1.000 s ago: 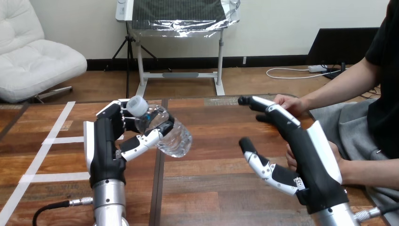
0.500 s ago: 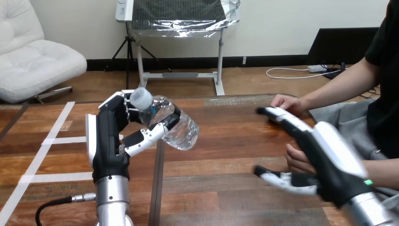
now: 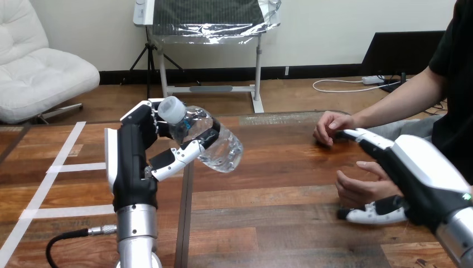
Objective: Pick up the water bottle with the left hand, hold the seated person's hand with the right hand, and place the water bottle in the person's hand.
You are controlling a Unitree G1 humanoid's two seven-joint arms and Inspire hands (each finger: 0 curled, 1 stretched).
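Table [image 3: 268, 167]: left robot hand [image 3: 131, 162] grips bottle [image 3: 215, 146].

No legible text, number or sign is seen on the bottle [image 3: 216, 146], the left hand [image 3: 131, 163], the right hand [image 3: 425, 177] or the tabletop [image 3: 273, 173].

The wooden table [image 3: 279, 167] bears white tape strips [image 3: 72, 167] at left, the person's hands [image 3: 330, 126] at right.

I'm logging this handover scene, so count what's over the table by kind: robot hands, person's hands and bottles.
Robot hands: 2, the left hand and the right hand
Person's hands: 2, the person's farther hand and the person's nearer hand
Water bottles: 1, the water bottle, held in the left hand's fingers
Total: 5
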